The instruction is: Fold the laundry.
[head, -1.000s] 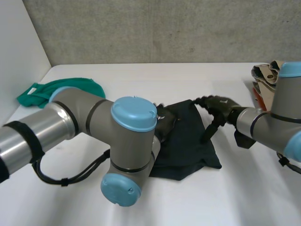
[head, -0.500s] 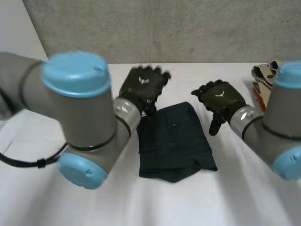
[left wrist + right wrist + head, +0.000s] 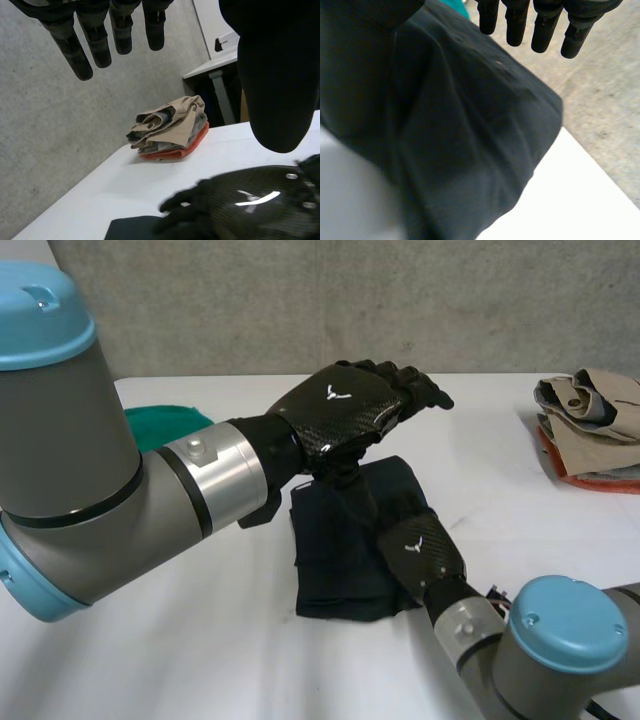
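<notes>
The folded dark garment (image 3: 335,540) lies on the white table (image 3: 520,500), with a grey concrete wall (image 3: 300,300) behind. The left hand (image 3: 350,405) hangs open above it; the right hand (image 3: 418,548) (fingers also straight) is over its right side.

No text; white emblem on left robot hand (image 3: 345,415).

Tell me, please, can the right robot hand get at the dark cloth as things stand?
Probably yes. The right robot hand is over the near right part of the dark cloth, fingers straight, with nothing between them. The left robot hand hangs above the far edge, out of its way.
</notes>
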`<act>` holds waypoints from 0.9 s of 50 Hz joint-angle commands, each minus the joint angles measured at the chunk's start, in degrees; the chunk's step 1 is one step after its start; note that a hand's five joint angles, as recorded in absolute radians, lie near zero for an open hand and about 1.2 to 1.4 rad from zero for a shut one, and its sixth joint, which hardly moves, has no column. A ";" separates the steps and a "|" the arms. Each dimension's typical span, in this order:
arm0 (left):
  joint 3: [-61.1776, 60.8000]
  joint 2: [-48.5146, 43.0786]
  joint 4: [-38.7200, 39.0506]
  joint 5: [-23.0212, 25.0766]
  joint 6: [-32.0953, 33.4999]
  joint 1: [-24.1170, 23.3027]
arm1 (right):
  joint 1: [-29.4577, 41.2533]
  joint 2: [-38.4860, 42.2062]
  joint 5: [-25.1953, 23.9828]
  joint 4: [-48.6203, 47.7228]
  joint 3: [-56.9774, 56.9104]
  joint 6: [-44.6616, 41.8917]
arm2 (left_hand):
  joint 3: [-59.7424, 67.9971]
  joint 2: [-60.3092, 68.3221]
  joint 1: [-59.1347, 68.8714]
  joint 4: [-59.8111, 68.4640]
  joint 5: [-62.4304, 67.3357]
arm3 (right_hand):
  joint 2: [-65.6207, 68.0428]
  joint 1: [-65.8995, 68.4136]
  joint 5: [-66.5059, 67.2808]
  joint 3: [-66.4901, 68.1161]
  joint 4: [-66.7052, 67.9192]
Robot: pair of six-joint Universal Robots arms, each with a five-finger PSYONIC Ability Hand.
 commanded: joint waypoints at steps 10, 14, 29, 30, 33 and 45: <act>-1.75 0.00 1.10 -0.78 0.10 0.06 | -0.85 8.18 1.29 -3.21 -13.94 0.29 | -1.16 0.12 -0.40 -0.20 0.02 | 69.79 70.54 67.49 68.11 68.15; -0.96 0.70 1.63 -0.78 0.10 0.15 | -1.46 6.52 1.03 -2.25 -18.50 0.73 | -1.16 0.12 -0.40 -0.20 0.02 | 69.79 70.54 67.49 68.11 68.15; 1.68 5.53 7.61 -5.08 -4.21 0.24 | -21.29 0.10 -1.52 13.82 -48.71 11.69 | -1.33 -0.05 -0.57 -0.37 -0.15 | 69.79 70.54 67.49 68.11 68.15; 1.68 5.97 8.30 -5.08 -4.82 0.24 | -22.89 0.10 -1.87 14.45 -50.58 12.93 | -1.33 -0.05 -0.57 -0.37 -0.15 | 69.79 70.54 67.49 68.11 68.15; 1.41 6.32 9.10 -5.17 -5.44 0.24 | -30.01 0.36 -4.85 16.12 -56.73 16.54 | -1.33 -0.05 -0.57 -0.37 -0.15 | 69.79 70.54 67.49 68.11 68.15; -0.61 5.54 9.37 -5.08 -5.79 0.15 | -48.30 21.87 -24.09 23.94 -74.67 20.59 | -1.50 -0.22 -0.74 -0.54 -0.32 | 69.79 70.54 67.49 68.11 68.15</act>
